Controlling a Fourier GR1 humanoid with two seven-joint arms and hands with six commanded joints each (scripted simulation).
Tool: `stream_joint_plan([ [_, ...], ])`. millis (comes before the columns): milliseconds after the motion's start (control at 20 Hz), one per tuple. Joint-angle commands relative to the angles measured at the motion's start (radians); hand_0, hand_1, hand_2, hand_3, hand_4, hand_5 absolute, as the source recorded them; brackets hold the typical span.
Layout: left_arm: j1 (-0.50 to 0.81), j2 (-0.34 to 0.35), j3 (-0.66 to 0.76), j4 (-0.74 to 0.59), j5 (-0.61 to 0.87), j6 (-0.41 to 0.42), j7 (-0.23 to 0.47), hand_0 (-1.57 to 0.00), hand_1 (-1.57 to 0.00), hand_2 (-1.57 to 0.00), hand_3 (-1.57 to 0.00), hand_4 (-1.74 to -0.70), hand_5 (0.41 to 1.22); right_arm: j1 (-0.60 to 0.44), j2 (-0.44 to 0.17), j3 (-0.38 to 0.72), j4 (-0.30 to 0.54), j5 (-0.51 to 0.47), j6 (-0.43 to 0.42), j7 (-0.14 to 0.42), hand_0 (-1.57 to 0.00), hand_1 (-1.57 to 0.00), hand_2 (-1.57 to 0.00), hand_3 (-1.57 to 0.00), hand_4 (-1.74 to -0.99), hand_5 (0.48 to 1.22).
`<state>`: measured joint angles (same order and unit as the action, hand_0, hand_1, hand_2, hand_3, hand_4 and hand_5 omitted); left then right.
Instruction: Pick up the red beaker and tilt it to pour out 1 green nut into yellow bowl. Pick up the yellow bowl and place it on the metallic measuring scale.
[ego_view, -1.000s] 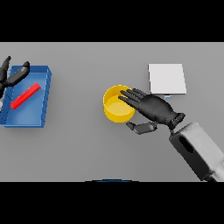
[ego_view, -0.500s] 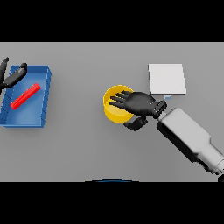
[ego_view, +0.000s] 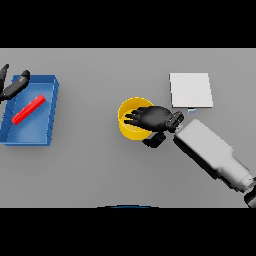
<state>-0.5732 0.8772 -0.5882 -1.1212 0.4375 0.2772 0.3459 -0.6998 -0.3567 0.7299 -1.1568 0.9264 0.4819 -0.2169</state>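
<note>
The yellow bowl (ego_view: 131, 129) stands mid-table. My right hand (ego_view: 155, 119) lies over its right half, palm down, with relaxed fingers spread across the opening and the thumb (ego_view: 154, 141) outside the near-right wall. It hides the bowl's inside, and no green nut shows. The red beaker (ego_view: 29, 110) lies on its side, slantwise, in the blue tray (ego_view: 50, 115) at the left. My left hand (ego_view: 14, 85) hovers open at the tray's far-left corner, apart from the beaker. The metallic measuring scale (ego_view: 190, 90), a pale square plate, sits just right of and beyond the bowl.
My right forearm (ego_view: 210, 155) slants in from the lower right, crossing the table near the scale's front edge. The blue tray has raised walls.
My right hand has slid left and farther over the bowl, and the forearm has swung in behind it. The bowl, beaker and left hand have stayed put.
</note>
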Motion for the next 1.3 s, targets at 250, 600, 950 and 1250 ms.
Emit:
stream_joint_plan([
  [250,0.009,0.011,0.006,-0.014,0.006,0.006,0.001,0.00,0.00,0.00,0.00,-0.72,0.692,-0.001,0.026,-0.008,0.026,-0.010,0.023,0.025,-0.54,-0.47,-0.31,-0.26,-1.420,0.943],
  [600,0.007,0.009,0.008,-0.003,0.006,0.000,-0.009,0.00,0.00,0.00,0.00,-0.73,0.698,-0.013,0.018,0.003,0.025,-0.011,0.005,-0.016,-1.36,-1.34,-1.19,-1.04,-1.660,1.163],
  [950,0.017,0.027,0.004,-0.030,0.007,-0.006,-0.005,0.00,0.00,0.00,0.00,-0.72,0.694,-0.006,-0.006,-0.028,0.009,-0.035,-0.010,-0.030,-1.53,-1.52,-1.32,-1.31,-1.724,1.209],
  [1250,0.002,0.010,-0.003,-0.009,-0.001,-0.002,0.013,0.00,0.00,0.00,0.00,-0.72,0.693,-0.003,-0.050,-0.100,-0.117,-0.089,0.068,0.034,-1.56,-1.56,-1.41,-1.25,-1.737,1.218],
])
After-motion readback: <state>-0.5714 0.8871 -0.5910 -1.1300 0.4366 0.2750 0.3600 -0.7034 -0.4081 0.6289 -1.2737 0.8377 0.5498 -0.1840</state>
